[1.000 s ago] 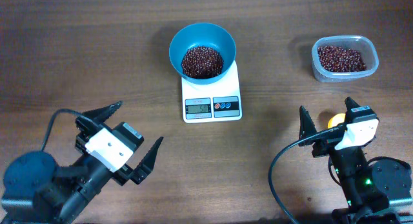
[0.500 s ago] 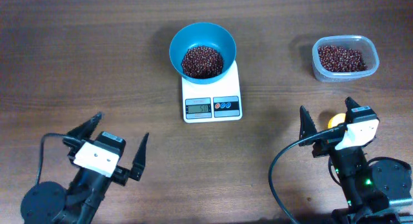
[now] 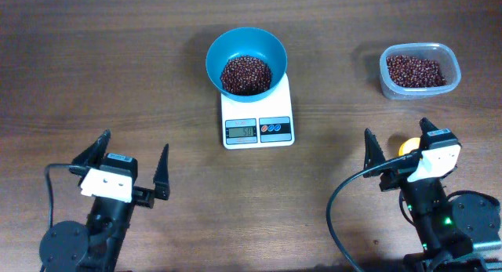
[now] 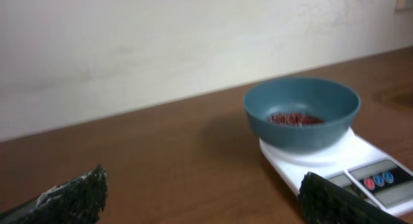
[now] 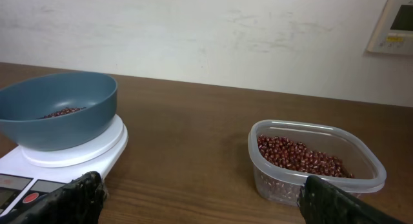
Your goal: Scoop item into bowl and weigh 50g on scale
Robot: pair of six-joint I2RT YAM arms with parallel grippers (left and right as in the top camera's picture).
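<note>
Beans (image 3: 245, 74) are heaped in the bottom of the blue bowl (image 3: 235, 41). The bowl sits on the far part of the white scale (image 3: 282, 106), so the display (image 3: 241, 131) on the arms' side is uncovered. I cannot read its digits with any confidence.

A second lot of beans is in the clear tub (image 3: 383, 76), well off to the right on the counter (image 3: 78, 52).

Your left pincer (image 3: 136, 140) is spread wide and holds nothing. The bowl lies ahead of it and off to its right, as the left wrist view also shows. Your right pincer (image 3: 396, 127) is also spread and empty. For that one the bowl is ahead and to its left, and the tub is almost straight ahead.

If the weight needs adjusting, that geometry decides which arm you use. The right arm is plainly nearer the tub, while the left arm is slightly nearer the bowl and scale.

A small orange object (image 3: 406, 145) lies under the right pincer, mostly hidden, and I cannot tell what it is.

The tub's long axis runs left to right across the counter, so a reach from the right arm would cross its long side.
</note>
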